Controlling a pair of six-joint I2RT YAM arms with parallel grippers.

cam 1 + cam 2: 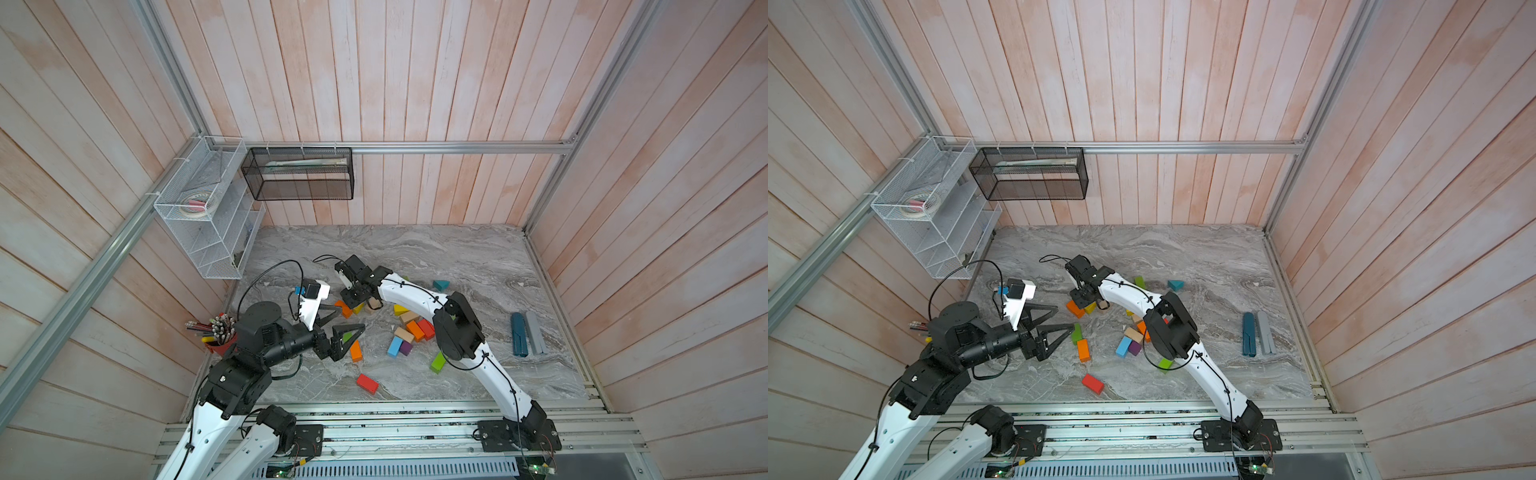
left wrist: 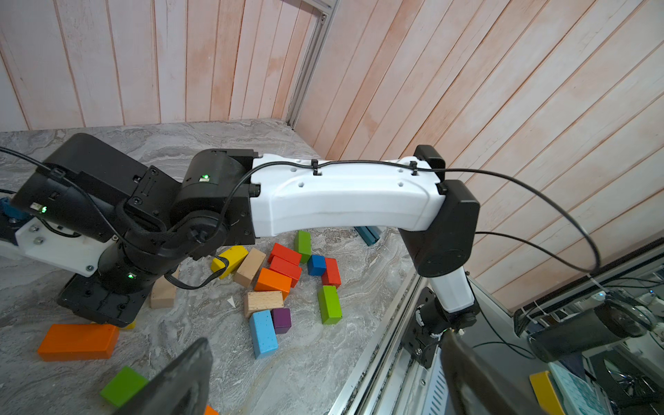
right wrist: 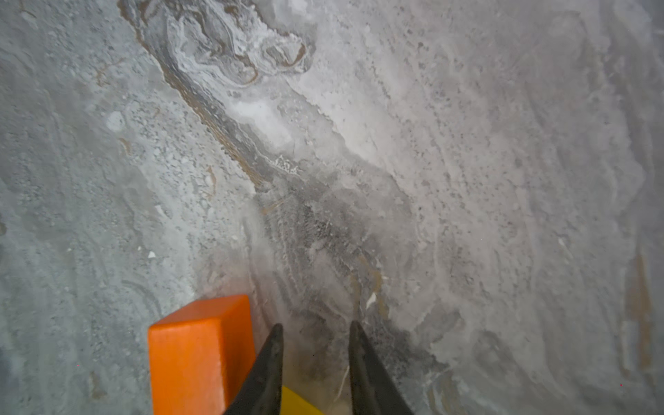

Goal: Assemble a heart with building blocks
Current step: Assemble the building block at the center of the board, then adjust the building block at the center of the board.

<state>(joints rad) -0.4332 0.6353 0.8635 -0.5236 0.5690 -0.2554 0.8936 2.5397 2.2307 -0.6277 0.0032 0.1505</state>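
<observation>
Chiefly, the risk lay at the right hand: its narrow fingers stood just beside an orange block, so a sideways shift could have knocked it askew. Whether they gripped the yellow block between them could not be told. The left hand gaped wide, empty. The building blocks lay scattered across the bench, forming no heart; 1 red block lay apart.

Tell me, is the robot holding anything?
Left gripper: open, empty. A yellow block shows between the fingers of the right gripper; gripped or not, cannot tell.
</observation>
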